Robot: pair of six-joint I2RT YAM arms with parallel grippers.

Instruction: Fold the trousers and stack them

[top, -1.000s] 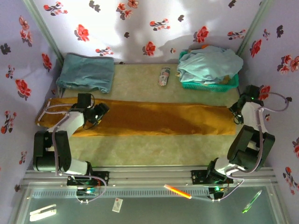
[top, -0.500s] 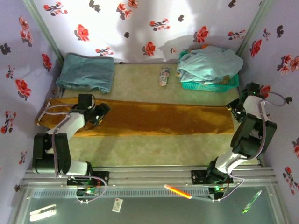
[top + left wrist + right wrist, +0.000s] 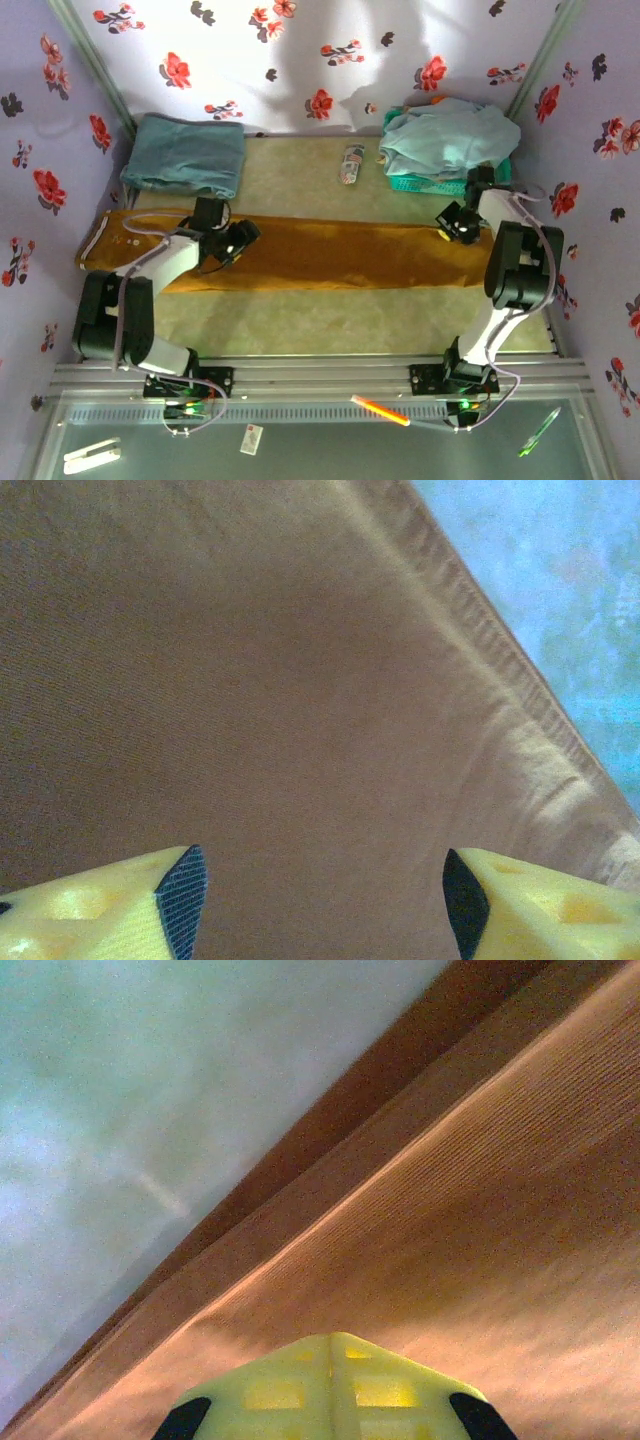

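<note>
From my station, the biggest thing is the lilac wall with red flowers (image 3: 230,40) closing in the beige-green table mat (image 3: 300,310). Across the middle of the frame the long mustard-brown cloth trousers (image 3: 340,255) lie flat as one band, waistband at the left edge.

At the upper right a teal mesh basket (image 3: 440,183) holds a crumpled pale aqua-blue garment (image 3: 445,135) heaped over its rim. At the upper left lies a folded dusty teal-blue garment (image 3: 185,155).

My left claw (image 3: 318,885) hovers over the trousers' left part with its yellow fingers spread wide. My right claw (image 3: 330,1380) sits at their right end, fingers pressed together; I can't tell whether cloth is nipped between them.

A small printed can (image 3: 351,163) lies at the upper centre. An orange marker (image 3: 380,410) and a green pen (image 3: 538,432) lie along the bottom.
</note>
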